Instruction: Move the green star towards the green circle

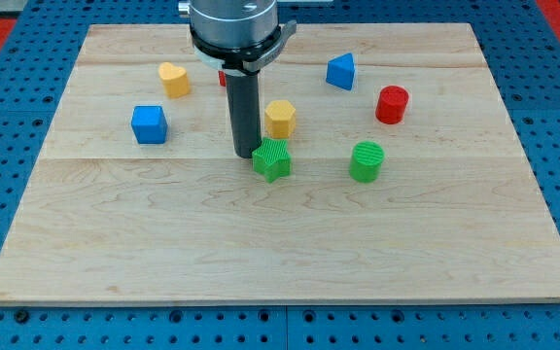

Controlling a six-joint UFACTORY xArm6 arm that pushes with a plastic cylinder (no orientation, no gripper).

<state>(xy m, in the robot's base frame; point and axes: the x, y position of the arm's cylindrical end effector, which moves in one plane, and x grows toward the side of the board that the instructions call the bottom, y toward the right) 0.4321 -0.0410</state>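
The green star [272, 159] lies near the middle of the wooden board. The green circle [367, 161] stands to its right, about a block's width of bare wood between them. My tip [244, 154] is down on the board just left of the green star, touching or nearly touching its left edge. The dark rod rises from there to the arm's grey head at the view's top.
A yellow hexagon block [280, 118] sits just above the green star. A red cylinder [392, 104] and a blue block [340, 72] are at upper right. A blue cube [150, 124] and a yellow heart block [174, 79] are at left. A red block [222, 77] is mostly hidden behind the rod.
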